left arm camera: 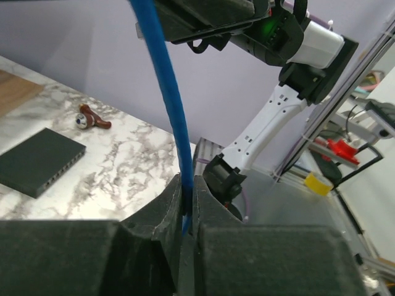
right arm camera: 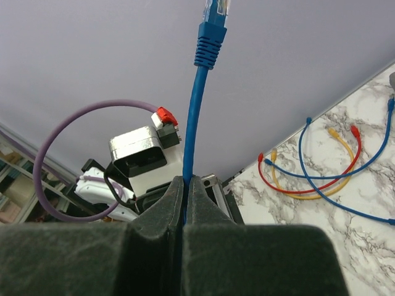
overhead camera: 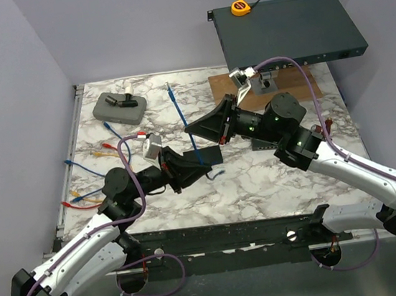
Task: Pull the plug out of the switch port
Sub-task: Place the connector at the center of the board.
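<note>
Left claw (left arm camera: pixel 187 203) and right claw (right arm camera: pixel 185 185) hang over the desk (overhead camera: pixel 259 176), well apart from the switch (overhead camera: pixel 284 25). Each is clamped on the blue cable (right arm camera: pixel 193 123), we judge to pass it from the right claw to the left. Its plug (right arm camera: pixel 211 37) stands free, in no port.

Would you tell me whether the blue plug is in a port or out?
Out: the plug stands bare, above the right gripper shut on its cable.

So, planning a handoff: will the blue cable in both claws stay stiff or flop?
Probably stiff over short spans: the blue cable stands straight above the right claw. Longer lengths likely droop; the loose cables on the table lie curved. Thin and smooth-looking, it may slip through the left claw.
</note>
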You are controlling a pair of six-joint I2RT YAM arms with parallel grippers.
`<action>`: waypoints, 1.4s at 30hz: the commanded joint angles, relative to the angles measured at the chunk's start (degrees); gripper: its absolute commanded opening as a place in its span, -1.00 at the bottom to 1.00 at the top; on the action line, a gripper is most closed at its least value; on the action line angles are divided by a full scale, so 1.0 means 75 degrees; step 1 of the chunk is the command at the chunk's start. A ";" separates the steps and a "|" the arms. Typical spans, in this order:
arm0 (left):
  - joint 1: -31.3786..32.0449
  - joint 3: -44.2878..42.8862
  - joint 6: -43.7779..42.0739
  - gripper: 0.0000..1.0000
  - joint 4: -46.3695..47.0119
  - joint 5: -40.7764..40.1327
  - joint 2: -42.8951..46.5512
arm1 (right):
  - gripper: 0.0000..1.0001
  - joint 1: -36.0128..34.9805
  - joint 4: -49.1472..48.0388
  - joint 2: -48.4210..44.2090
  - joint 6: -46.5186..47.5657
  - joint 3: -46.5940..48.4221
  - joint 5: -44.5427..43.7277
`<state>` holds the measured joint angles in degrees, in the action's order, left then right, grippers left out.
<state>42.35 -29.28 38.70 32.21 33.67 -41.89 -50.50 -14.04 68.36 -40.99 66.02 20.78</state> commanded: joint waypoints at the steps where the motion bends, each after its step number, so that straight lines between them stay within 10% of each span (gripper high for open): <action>1: 0.0061 -0.0117 0.0125 -1.00 0.0405 0.0243 0.0015 | -0.99 0.0054 -0.0228 -0.0080 0.0060 -0.0162 0.0094; 4: 0.0062 -0.0114 0.0114 -1.00 0.0325 0.0101 0.0068 | -0.92 0.0054 -0.0131 -0.0220 0.0203 -0.0267 -0.0069; 9: 0.0061 -0.0133 -0.0051 -1.00 0.0004 -0.0340 0.0271 | -0.06 0.0054 0.0237 -0.0388 0.0465 -0.0263 -0.0150; 18: 0.0061 -0.0649 -0.0588 -1.00 -0.1663 -0.1353 0.0654 | 0.82 0.0053 0.1524 -0.0639 0.1132 0.0223 -0.0791; 28: -0.0395 -0.4322 -0.1934 -1.00 -0.9136 -0.7631 0.0842 | 0.90 0.0054 0.3834 -0.2322 0.2343 0.0102 -0.3348; 38: -0.1887 -0.7957 -0.3687 -1.00 -1.2880 -0.8575 -0.1356 | 0.86 0.0052 0.3351 -0.3132 0.2579 -0.1457 -0.3515; 42: -0.2439 -0.7081 -0.3960 -1.00 -1.2676 -0.9259 -0.2327 | 0.86 0.0054 0.3045 -0.3407 0.2632 -0.1954 -0.3548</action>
<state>27.92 -89.54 14.63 -54.15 -29.45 -51.66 -50.24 10.46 45.34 -22.90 53.78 -3.97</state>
